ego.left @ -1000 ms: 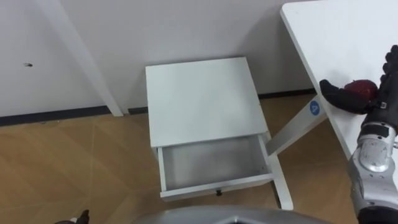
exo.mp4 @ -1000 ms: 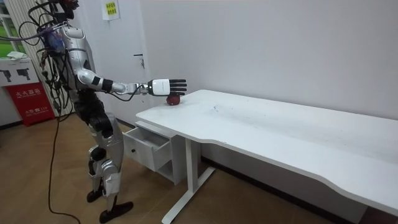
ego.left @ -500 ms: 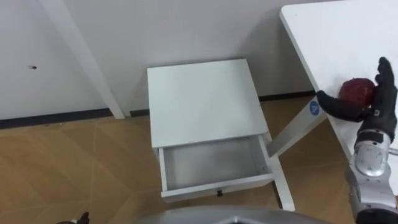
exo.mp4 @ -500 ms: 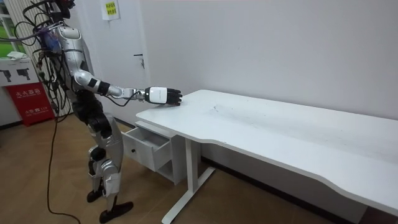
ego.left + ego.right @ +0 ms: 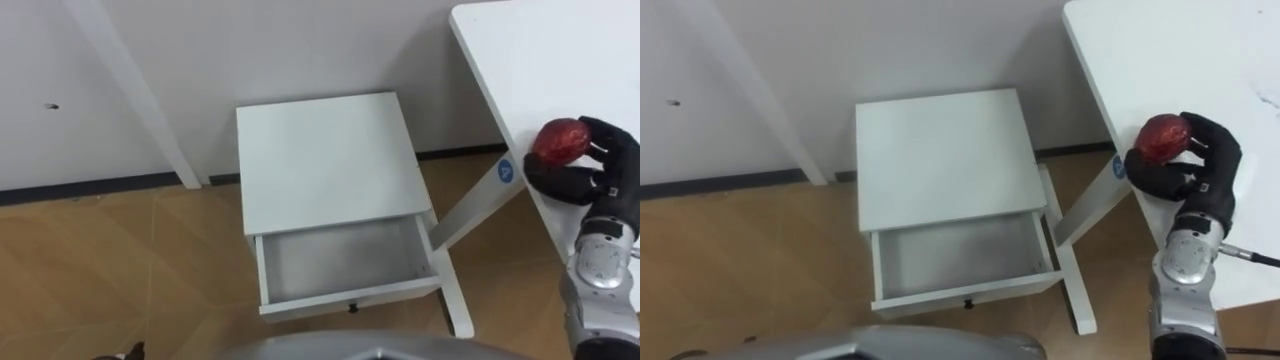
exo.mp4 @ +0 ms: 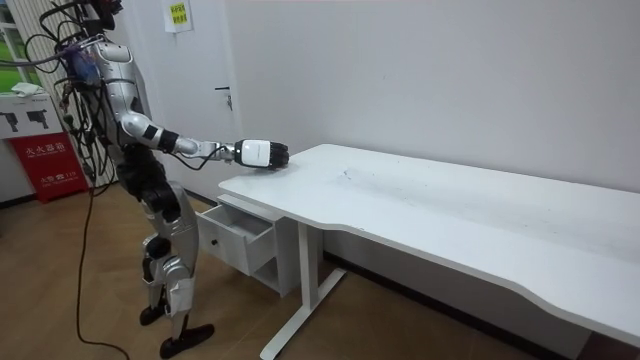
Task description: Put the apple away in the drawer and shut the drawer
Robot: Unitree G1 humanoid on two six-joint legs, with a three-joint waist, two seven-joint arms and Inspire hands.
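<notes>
The right hand (image 5: 592, 172) is curled round the apple (image 5: 560, 142), where half a second earlier its fingers were spread open beside the fruit. A grasp is therefore judged made, at the edge of the counter (image 5: 530, 50) on the right of the frame. The drawer (image 5: 345, 262) is seen open at lower centre, well apart, ready to receive it. The left hand (image 5: 128, 350) is glimpsed at the lower left
</notes>
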